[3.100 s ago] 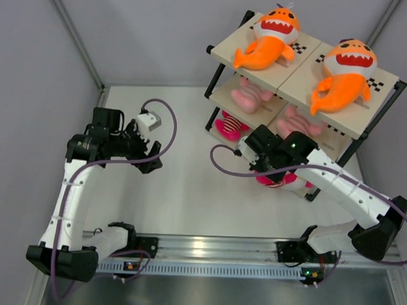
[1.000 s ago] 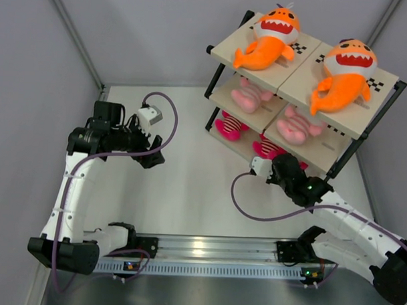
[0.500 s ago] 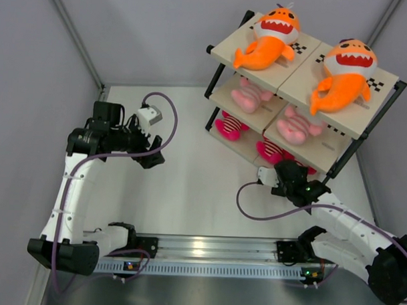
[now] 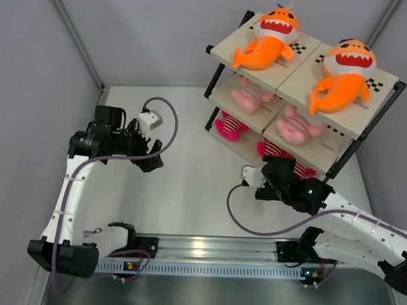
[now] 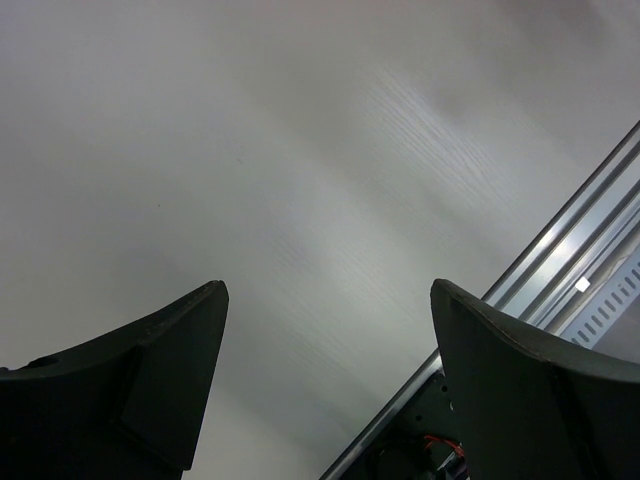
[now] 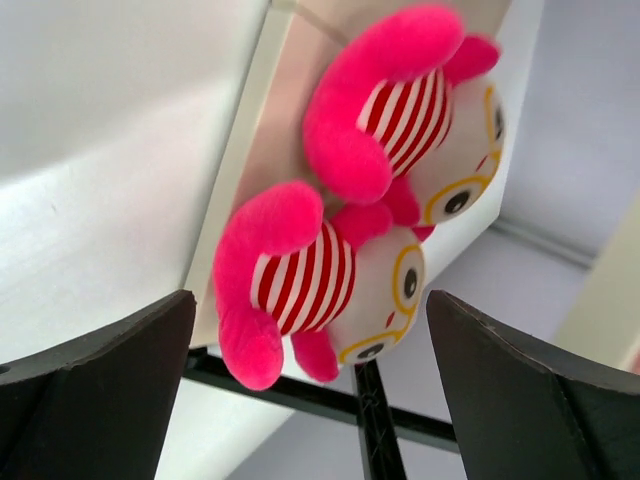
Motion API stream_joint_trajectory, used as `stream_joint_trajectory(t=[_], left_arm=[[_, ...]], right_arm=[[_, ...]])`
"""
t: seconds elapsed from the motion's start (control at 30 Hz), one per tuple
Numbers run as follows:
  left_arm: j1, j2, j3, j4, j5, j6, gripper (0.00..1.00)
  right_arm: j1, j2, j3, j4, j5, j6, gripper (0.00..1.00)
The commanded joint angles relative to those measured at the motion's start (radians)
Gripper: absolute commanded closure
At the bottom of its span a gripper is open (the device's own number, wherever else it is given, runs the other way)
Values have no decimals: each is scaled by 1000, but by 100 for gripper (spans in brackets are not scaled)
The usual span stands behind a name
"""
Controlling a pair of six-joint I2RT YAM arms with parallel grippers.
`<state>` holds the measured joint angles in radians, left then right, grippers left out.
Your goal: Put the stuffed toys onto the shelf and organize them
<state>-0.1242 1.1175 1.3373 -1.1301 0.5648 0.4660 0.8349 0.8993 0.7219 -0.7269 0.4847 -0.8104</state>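
Note:
The shelf (image 4: 355, 117) stands at the back right. Two orange sharks (image 4: 268, 35) (image 4: 343, 74) lie on its top boards and two pale pink dolls (image 4: 249, 95) (image 4: 295, 125) on the middle tier. Three striped dolls (image 4: 230, 126) (image 4: 277, 152) lie on the bottom tier. In the right wrist view the nearer striped doll (image 6: 310, 275) and the farther one (image 6: 400, 110) rest side by side on the bottom board (image 6: 270, 130). My right gripper (image 4: 273, 167) (image 6: 310, 295) is open just in front of the nearer doll, holding nothing. My left gripper (image 4: 153, 157) (image 5: 328, 288) hangs open and empty over the table at the left.
The shelf's black tube frame (image 6: 370, 420) runs under the bottom board near my right fingers. An aluminium rail (image 4: 200, 246) (image 5: 570, 250) crosses the table's near edge. Grey walls close in the left and back sides.
My right gripper has opened, let go of the striped doll on the bottom tier and drawn back a little. The left arm has hardly moved.

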Motion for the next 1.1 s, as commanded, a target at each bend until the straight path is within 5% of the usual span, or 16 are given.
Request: stream_joint_trajectory(t=[0.0, 0.27, 0.7, 0.8, 1.07], left_arm=[[1, -25, -33, -2, -34, -3, 12], [1, -62, -150, 9, -135, -62, 9], [3, -154, -427, 395, -629, -204, 9], [3, -157, -460, 418, -600, -214, 1], [5, -154, -512, 467, -574, -225, 2]], right_arm=[[79, -11, 83, -29, -4, 94, 0], [184, -52, 113, 67, -276, 348, 1], [208, -387, -197, 498, -265, 898, 1], [208, -428, -255, 524, -241, 945, 1], [208, -433, -303, 509, -225, 958, 1]])
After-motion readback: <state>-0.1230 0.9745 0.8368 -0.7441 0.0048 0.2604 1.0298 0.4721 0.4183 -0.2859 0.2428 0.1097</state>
